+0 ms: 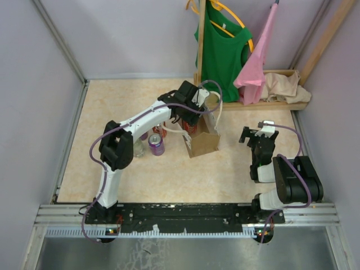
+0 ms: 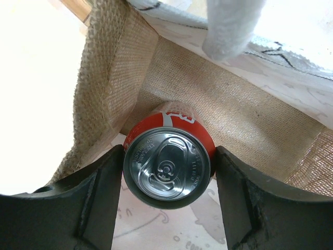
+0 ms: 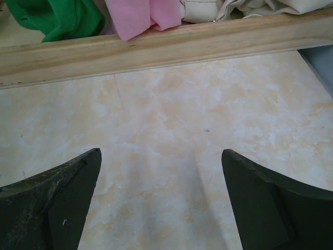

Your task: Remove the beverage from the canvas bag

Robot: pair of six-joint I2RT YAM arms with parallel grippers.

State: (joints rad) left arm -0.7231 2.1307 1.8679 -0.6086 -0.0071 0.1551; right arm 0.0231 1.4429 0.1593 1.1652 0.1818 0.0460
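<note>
The canvas bag [image 1: 203,142] stands open at mid-table, tan-brown with cream rope handles [image 1: 216,107]. My left gripper [image 1: 188,115] reaches down into its mouth. In the left wrist view my left gripper [image 2: 167,177] is shut on a red beverage can [image 2: 167,167], silver top facing the camera, with one finger pressed on each side. The burlap walls of the bag [image 2: 234,109] surround the can, and a rope handle [image 2: 229,26] hangs across the top. My right gripper [image 1: 254,135] is open and empty to the right of the bag, with bare tabletop between its fingers [image 3: 260,208].
A purple can [image 1: 156,144], another red can [image 1: 159,131] and a clear container [image 1: 139,148] stand just left of the bag, under my left arm. A wooden rack [image 3: 156,49] at the back right holds a green shirt [image 1: 225,50], a pink garment [image 1: 256,67] and a beige cloth heap [image 1: 284,85].
</note>
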